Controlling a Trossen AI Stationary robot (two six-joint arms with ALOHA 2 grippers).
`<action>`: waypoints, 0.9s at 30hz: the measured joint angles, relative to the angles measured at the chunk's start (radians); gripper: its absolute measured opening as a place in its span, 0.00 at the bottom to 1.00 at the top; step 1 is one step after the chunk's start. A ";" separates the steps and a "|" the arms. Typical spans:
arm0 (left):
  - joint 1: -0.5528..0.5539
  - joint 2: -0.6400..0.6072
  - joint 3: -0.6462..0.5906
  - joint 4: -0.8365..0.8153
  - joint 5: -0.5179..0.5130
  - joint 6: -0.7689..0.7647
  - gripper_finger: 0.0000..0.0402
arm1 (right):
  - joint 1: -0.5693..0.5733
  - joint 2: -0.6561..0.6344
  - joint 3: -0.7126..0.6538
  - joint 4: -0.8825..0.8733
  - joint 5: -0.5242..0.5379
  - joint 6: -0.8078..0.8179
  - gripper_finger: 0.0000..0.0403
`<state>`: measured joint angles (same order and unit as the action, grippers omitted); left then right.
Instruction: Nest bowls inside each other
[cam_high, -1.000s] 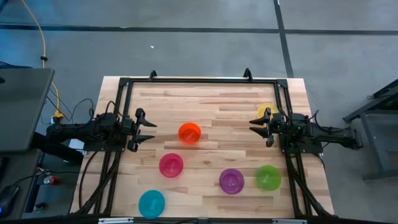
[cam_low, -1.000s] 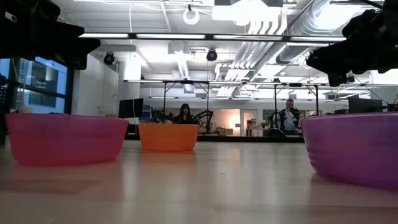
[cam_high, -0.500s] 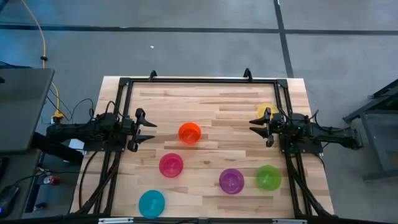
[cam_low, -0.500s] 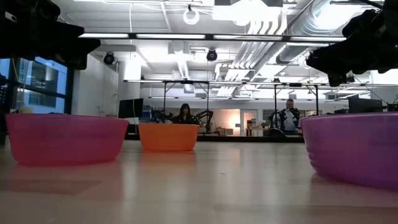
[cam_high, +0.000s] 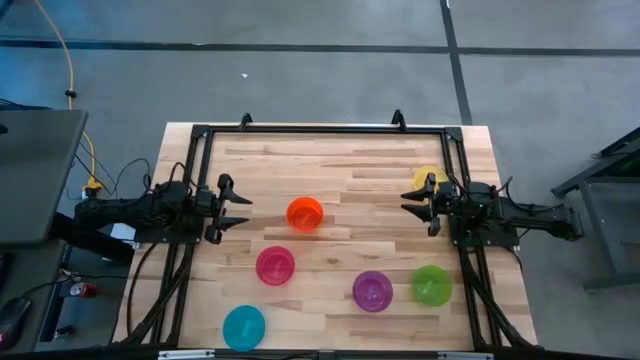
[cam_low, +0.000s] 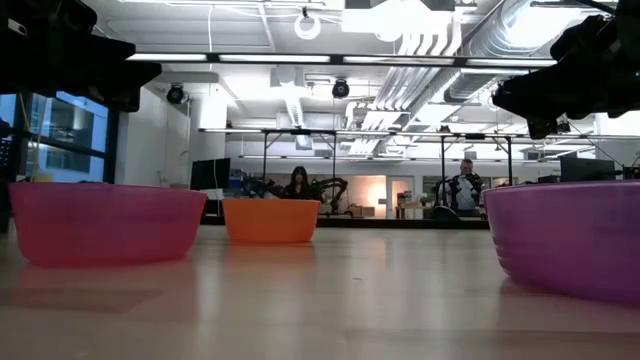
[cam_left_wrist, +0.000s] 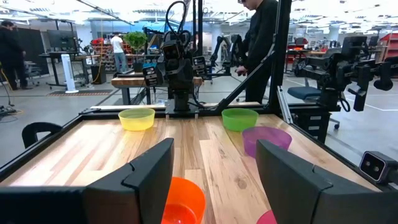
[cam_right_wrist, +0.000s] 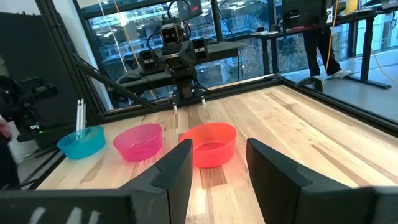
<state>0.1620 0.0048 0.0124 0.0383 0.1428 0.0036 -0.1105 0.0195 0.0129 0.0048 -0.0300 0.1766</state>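
Six bowls (cam_high: 305, 213) sit separate, mouths upward; left tool (cam_high: 233, 205) and right tool (cam_high: 418, 205) spread, empty

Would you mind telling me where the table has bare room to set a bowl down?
The far strip beyond the orange bowl is bare, as is the middle between it and the right gripper. The near edge is crowded: blue bowl, pink bowl, purple bowl, green bowl.

Bare wood lies between the left gripper (cam_high: 232, 205) and the orange bowl (cam_high: 305, 214), and from there across to the right gripper (cam_high: 418, 205). Pink bowl (cam_high: 275, 266), purple bowl (cam_high: 372, 291) and green bowl (cam_high: 432, 285) stand apart with gaps between.
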 joint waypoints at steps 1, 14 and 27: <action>0.000 0.000 0.000 0.000 0.000 0.000 0.54 | 0.000 0.000 0.000 0.000 0.000 0.000 0.36; 0.000 0.000 0.000 0.040 0.002 -0.407 0.54 | 0.000 0.000 0.000 0.000 0.000 0.001 0.36; -0.002 0.000 0.000 0.053 -0.110 -0.599 0.54 | 0.000 0.000 0.000 0.007 -0.001 0.064 0.36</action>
<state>0.1604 0.0048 0.0128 0.0909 0.0330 -0.5949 -0.1104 0.0195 0.0129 0.0120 -0.0307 0.2402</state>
